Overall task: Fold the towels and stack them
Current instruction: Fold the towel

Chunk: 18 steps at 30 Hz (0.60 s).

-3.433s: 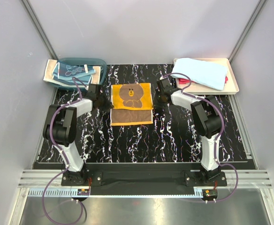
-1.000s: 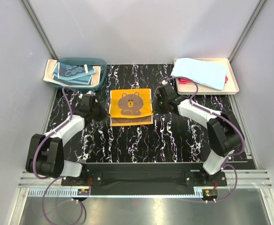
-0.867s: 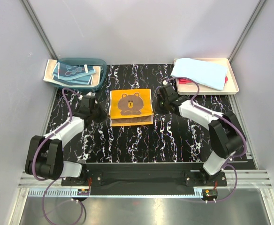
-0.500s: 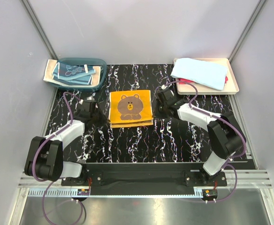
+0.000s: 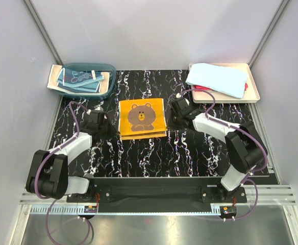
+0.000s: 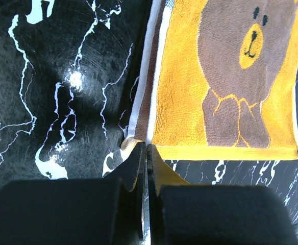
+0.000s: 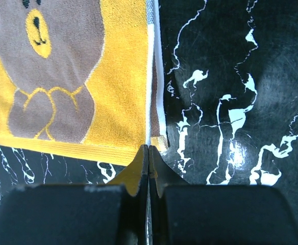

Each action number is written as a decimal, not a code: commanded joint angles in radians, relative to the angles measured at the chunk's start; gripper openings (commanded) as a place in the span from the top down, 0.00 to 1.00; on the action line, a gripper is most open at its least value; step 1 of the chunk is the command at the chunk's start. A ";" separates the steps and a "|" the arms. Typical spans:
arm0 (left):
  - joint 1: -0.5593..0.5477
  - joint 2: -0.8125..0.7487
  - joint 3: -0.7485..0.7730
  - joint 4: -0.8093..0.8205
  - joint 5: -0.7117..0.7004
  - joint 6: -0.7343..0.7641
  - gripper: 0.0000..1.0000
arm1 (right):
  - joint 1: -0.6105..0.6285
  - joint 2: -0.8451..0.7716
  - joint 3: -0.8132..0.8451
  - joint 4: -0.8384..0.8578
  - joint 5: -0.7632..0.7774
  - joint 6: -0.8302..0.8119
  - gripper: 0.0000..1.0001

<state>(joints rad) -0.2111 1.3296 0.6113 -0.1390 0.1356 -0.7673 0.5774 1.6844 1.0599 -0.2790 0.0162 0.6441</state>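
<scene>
Near the middle of the table (image 5: 154,158) the bear towel (image 5: 142,117) lies folded, bear side up, with a gripper at each near corner. The left wrist view shows the left gripper (image 6: 147,149) with its fingers pressed together, pinching the towel's near left corner. The right wrist view shows the right gripper (image 7: 148,149) closed the same way on the near right corner. From above, both sets of tips are dark and hard to read.

The wrist views also show a brown and white lower layer sticking out past the upper layer's side edges. From above, only a thin darker strip shows along the towel's near edge.

Only the top view takes in the far corners. At the far left, a basin (image 5: 109,90) holds teal towels (image 5: 78,79). At the far right, a tray (image 5: 254,95) carries a blue towel (image 5: 218,79) lying over a red towel (image 5: 246,87), of which just a sliver shows.
</scene>
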 commanded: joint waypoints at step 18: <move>-0.028 -0.038 -0.062 0.068 -0.002 0.014 1.00 | 0.010 -0.022 -0.051 0.057 0.030 0.023 1.00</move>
<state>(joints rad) -0.2302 1.2625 0.5793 -0.1291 0.1383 -0.7586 0.5808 1.6524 1.0306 -0.2684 0.0353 0.6491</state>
